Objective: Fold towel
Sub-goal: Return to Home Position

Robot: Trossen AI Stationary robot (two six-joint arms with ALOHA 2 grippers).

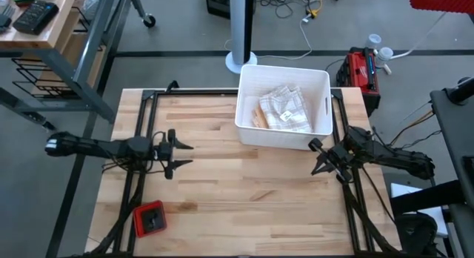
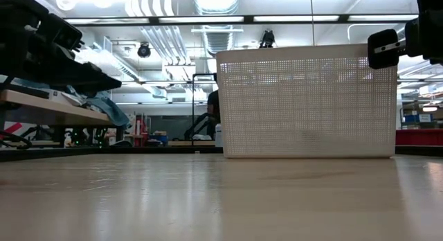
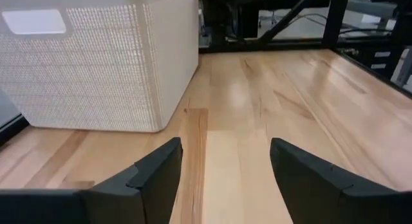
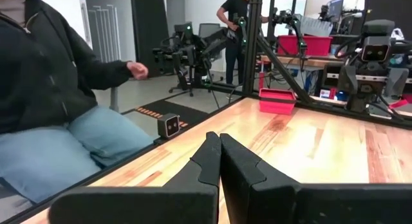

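Towels: folded stack, lying inside the bin.
Bin: white, at the worktop's back edge, right of centre.
Worktop: pale wood.
Left pincer: fingers apart, above the left part, well apart from the bin.
Right pincer: fingers together, near the bin's front right corner.
Red box: front left of the worktop.

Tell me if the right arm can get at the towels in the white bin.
Probably yes: the right gripper, shut, sits just beside the open-topped bin, and the towels lie uncovered.
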